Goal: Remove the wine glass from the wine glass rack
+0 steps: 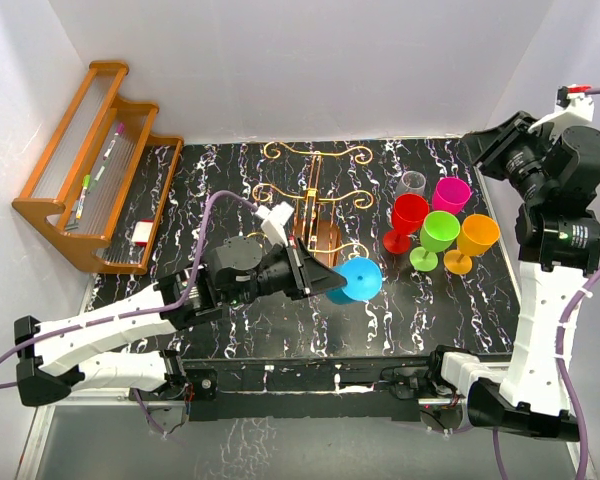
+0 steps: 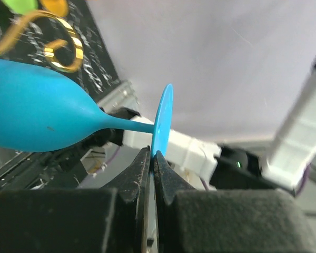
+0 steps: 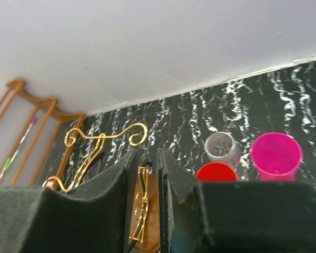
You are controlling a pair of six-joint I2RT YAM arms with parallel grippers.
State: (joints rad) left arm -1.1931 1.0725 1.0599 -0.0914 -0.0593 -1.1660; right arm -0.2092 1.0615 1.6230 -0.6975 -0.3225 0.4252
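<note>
Robot lab booth, looks like — bare white walls (image 1: 310,60) all round, two arms (image 1: 100,325) bolted at 6 o'clock.

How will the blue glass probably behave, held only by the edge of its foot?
The blue glass looks like opaque matte plastic, so it is probably light and not very fragile. The left gripper pinches only the rim of the thin foot, with the bowl hanging upside down below it, so it may pivot or slip. Laid down, it would likely roll.
</note>
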